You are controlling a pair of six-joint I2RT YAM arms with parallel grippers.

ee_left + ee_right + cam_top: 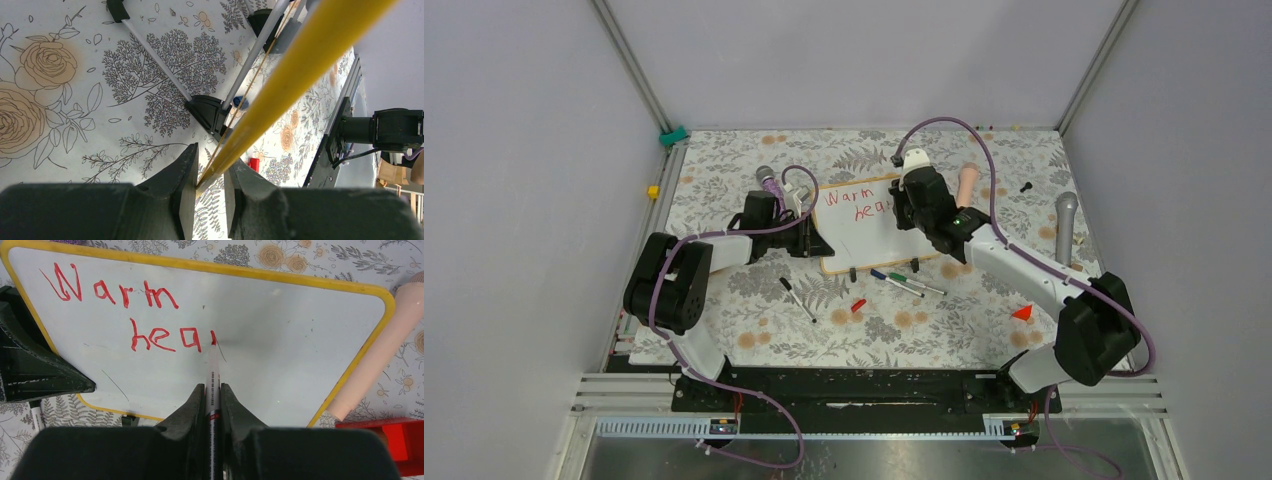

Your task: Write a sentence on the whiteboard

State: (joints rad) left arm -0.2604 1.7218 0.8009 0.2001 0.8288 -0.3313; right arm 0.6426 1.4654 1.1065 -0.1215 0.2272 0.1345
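Red ink on white, two lines so far. Nearest, top view: both arm bases at 6 o'clock. Just beyond them, loose pens and a red cap lie on the floral cloth, with a red wedge out toward 4 o'clock.

Mid-table: the board sits slightly skewed; flat or propped, cannot tell. The left claw is at its 9 o'clock edge, fingers pinching the yellow-looking frame as a brace. The right claw is over the board's 3 o'clock half, fingers pressed together on a marker, whose tip touches the white surface.

The sentence reads "Warm" on top, with "hea" beneath it, offset toward 3 o'clock. A short stroke sits at the tip, just at 3 o'clock of the "a".

Judgement: mid-word, the letter after "a" just begun. The second word looks unfinished, so the sentence is well short of done.

The next move calls for light, even tip pressure through a short stroke, then a lift and a small shift toward 3 o'clock. The left pinch must hold or the board will slide under the pen. There is bare white toward 3 and 6 o'clock.

Far: a peach handle lies just beside the board's 1 o'clock corner. A grey microphone stands well apart at 3 o'clock.
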